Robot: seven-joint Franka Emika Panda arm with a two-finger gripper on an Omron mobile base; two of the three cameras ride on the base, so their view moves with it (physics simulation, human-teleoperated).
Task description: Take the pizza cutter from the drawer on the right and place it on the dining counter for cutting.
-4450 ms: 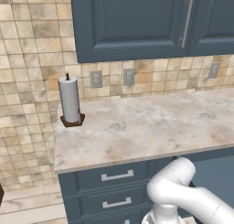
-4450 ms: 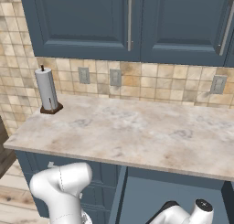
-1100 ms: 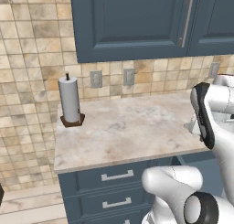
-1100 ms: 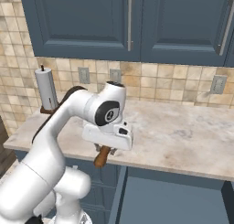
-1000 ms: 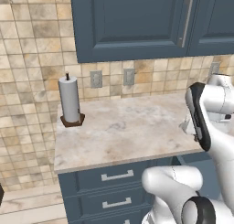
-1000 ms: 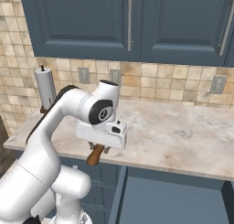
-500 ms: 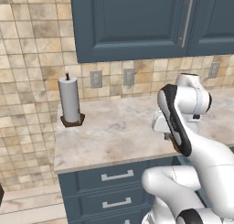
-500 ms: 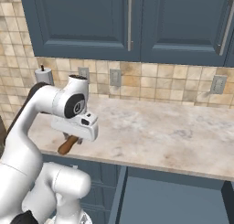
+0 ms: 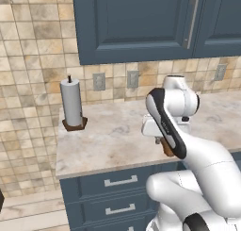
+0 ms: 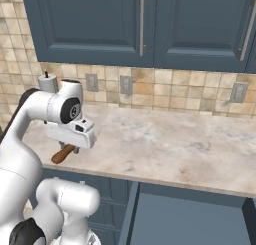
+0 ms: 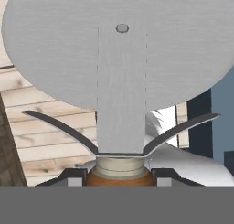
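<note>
Gripper (image 11: 117,179) pinches the cutter (image 11: 119,63) by its brown handle, round blade projecting straight ahead of the fingers; apparently light, rigid, blade-heavy, so the handle remains the proper hold.

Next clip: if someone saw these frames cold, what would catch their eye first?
The white arm, swung across the marbled worktop, with its gripper closed on the pizza cutter, whose brown handle pokes out near the worktop's front edge. In the hand view the cutter's grey round blade looms large, right in front of the camera. After that, the paper towel roll standing at the worktop's left end against the tan tiles.
</note>
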